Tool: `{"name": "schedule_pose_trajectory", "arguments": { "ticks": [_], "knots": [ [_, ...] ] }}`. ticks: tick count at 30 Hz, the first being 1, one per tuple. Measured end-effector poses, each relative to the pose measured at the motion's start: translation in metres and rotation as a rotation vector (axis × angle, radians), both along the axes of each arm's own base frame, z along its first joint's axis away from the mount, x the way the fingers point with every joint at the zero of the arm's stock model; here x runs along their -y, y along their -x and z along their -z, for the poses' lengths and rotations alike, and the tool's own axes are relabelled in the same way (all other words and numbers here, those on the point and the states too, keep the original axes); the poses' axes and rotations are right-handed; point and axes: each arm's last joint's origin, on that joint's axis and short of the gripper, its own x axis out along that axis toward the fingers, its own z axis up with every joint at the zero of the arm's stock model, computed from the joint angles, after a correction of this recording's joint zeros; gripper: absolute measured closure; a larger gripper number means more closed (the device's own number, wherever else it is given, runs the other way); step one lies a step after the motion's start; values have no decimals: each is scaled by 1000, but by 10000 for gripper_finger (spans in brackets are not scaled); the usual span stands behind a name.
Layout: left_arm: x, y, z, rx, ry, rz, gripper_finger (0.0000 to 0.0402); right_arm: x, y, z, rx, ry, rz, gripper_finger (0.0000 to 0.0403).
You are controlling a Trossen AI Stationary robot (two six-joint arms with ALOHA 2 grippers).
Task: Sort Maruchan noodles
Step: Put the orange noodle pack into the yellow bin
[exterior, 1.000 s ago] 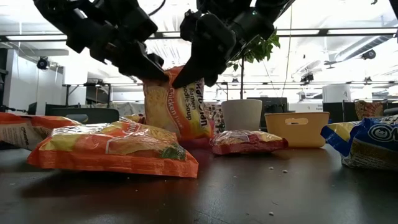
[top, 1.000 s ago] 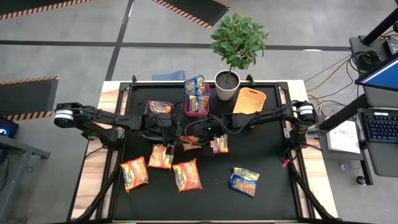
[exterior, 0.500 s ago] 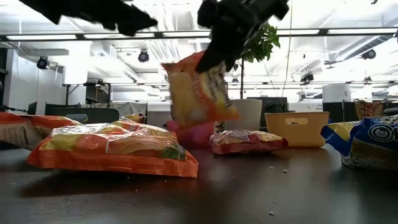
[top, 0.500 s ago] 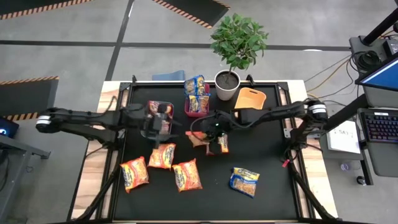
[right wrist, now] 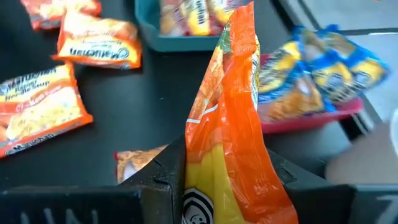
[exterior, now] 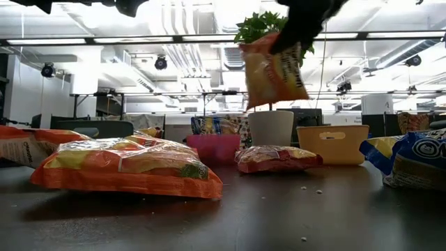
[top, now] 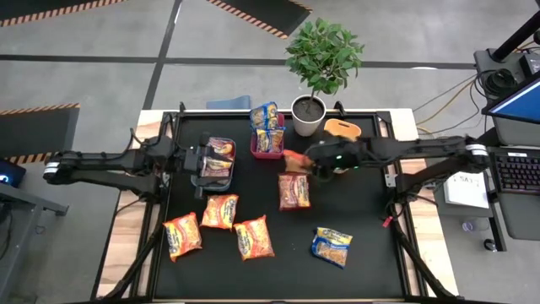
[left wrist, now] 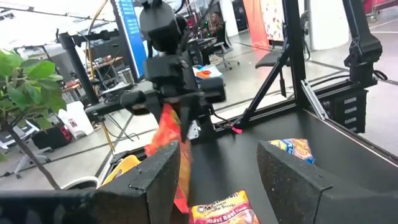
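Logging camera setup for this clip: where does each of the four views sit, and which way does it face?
High: above the table, looking straight down; both arms show.
Low: at tabletop height, looking level across; the right hand enters from above.
Left wrist: on the left arm, looking past its open fingers at the right arm.
Right wrist: on the right arm, looking down over the held orange packet toward the bins.
All four views share that packet, shut in the right hand.
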Motion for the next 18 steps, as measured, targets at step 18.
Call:
{"name": "schedule_pose_trajectory", "arguments": {
  "ticks": [18],
  "knots": [
    [0,-6,4,-20,-19,0,205,54,117,35,20,104,333,293]
  ]
}}
